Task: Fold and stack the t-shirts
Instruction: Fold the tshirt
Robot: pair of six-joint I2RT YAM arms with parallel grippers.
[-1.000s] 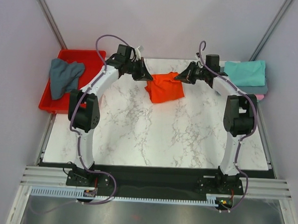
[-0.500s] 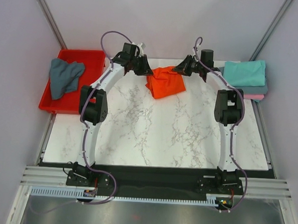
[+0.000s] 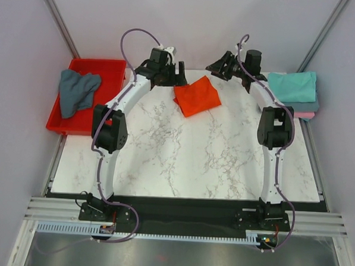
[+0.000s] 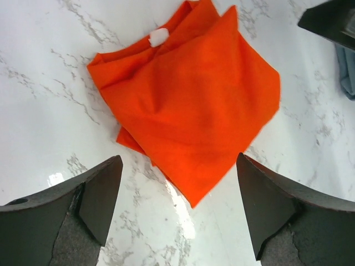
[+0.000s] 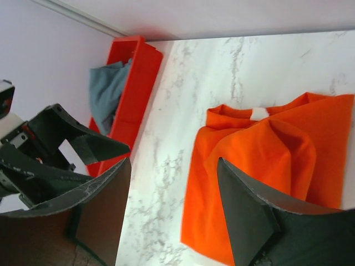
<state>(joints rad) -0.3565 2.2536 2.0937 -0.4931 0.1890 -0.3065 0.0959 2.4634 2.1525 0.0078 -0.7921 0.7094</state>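
The bright orange-red t-shirt (image 3: 197,96) lies loosely and unevenly folded on the marble table, at the far middle, with nothing holding it. My left gripper (image 3: 180,74) hovers open just off its left corner; in the left wrist view the shirt (image 4: 194,94) lies ahead of the spread fingers (image 4: 179,160). My right gripper (image 3: 220,64) is open too, raised beyond the shirt's right corner, and looks down on the cloth (image 5: 260,166) between its wide jaws (image 5: 175,162). A teal shirt (image 3: 292,85) tops a folded stack at the far right.
A red plastic tray (image 3: 112,67) at the far left holds a crumpled slate grey-blue shirt (image 3: 75,91). Under the teal shirt lie a grey-blue layer (image 3: 310,106) and a pink one (image 3: 303,114). Pale walls close in behind the table's far edge.
Both grippers opened and let go of the orange-red shirt, then drew back toward the far edge. The shirt now lies loosely and unevenly folded.
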